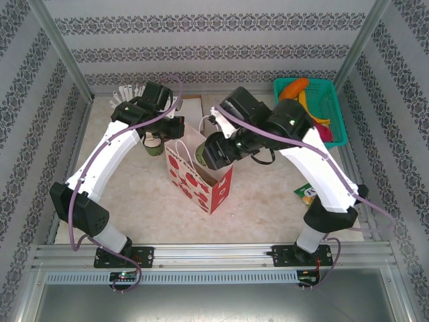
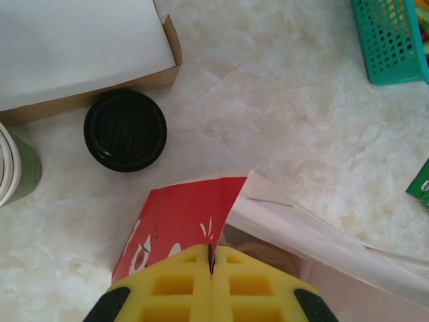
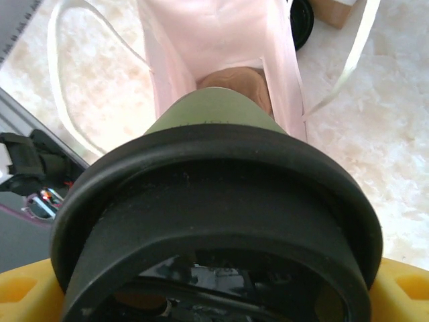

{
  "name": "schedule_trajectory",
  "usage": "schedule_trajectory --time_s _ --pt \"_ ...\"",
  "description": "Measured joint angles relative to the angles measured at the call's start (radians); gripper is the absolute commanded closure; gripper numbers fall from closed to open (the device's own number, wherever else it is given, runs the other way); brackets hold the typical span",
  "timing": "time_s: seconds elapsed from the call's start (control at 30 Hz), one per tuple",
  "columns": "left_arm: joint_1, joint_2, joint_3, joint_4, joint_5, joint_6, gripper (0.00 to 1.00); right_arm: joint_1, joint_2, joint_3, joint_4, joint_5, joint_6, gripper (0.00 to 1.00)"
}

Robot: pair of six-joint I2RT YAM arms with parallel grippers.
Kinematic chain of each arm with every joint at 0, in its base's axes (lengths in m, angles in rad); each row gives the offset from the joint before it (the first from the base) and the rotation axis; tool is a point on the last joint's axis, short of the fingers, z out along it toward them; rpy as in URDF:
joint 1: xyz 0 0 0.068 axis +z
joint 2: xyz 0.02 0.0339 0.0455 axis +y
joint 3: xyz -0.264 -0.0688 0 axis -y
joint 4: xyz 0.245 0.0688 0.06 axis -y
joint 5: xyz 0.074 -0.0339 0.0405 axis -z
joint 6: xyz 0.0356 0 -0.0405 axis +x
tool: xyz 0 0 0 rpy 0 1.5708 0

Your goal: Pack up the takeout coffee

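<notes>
Left end effector (image 2: pixel 211 285): pressed together, pinching paper bag (image 2: pixel 177 218) rim.
Right end effector (image 3: pixel 214 295): spread wide, gripping takeout coffee (image 3: pixel 214 188).

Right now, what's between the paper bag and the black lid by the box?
Nothing. In the left wrist view, a bare stretch of table separates the black lid from the bag.
</notes>
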Motion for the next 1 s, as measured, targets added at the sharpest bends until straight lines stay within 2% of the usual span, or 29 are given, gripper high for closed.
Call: schedule_trajectory --time_s 0.4,1.0 --pt "0.0 -0.038 -0.039 0.003 0.011 0.0 1.0 0.008 0.161 0.019 0.0 0.036 -0.023 0.36" --pt "0.0 -0.04 -0.04 0.007 0.023 0.0 1.0 0.011 0.174 -0.026 0.0 -0.026 -0.043 0.36"
